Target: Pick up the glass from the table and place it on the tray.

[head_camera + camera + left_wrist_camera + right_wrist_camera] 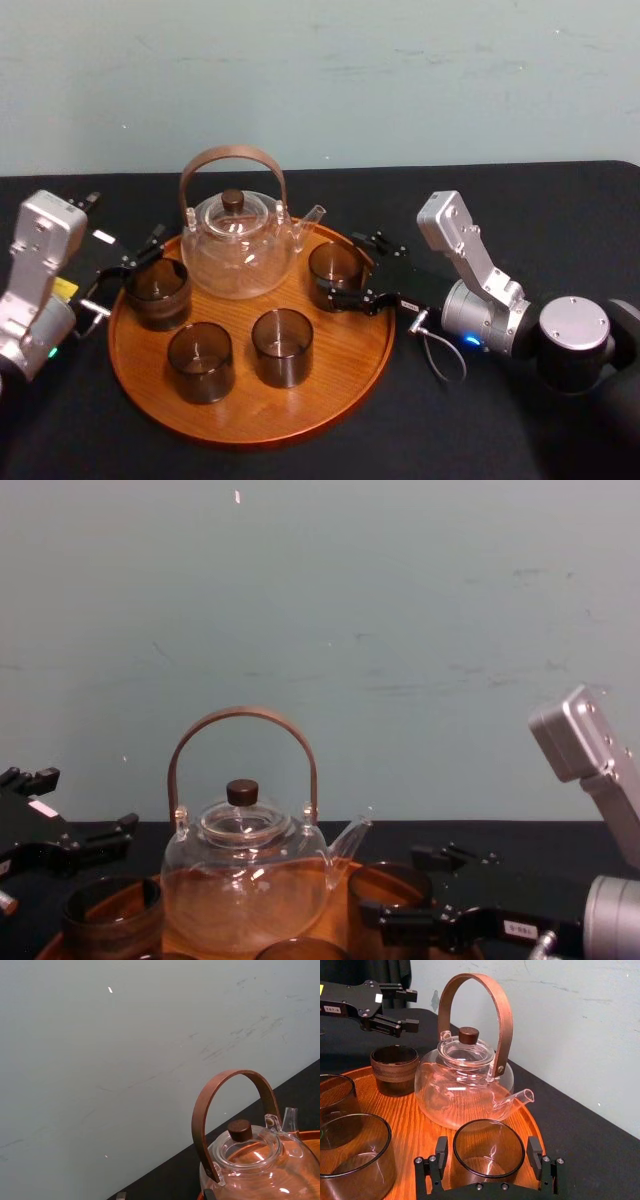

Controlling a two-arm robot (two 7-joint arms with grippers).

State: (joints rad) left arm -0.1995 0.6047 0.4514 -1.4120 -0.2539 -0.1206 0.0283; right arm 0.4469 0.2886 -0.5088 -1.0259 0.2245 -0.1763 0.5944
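**Glass stands on the tray between the right claw's spread fingers**

The short smoky-brown cylindrical glass stands upright on the large round orange-brown wooden tray, at its right rear just inside the rim. It is just beside the spout of the clear glass teapot with the curved wooden handle.

The right gripper reaches in level from the robot's right, over the black table. One finger sits on each side of the glass. The jaws are apart: the right wrist view shows a thin gap between each pad and the glass wall, so nothing is clamped. The glass's axis is vertical and the fingers lie flat across it. Placing looks done, and the open way out is straight back along the fingers, to the right and away from the teapot. A sideways drift would likely nudge the glass.

The left gripper sits at the tray's left edge, fingers apart, near a darker glass. Two more glasses stand at the front.
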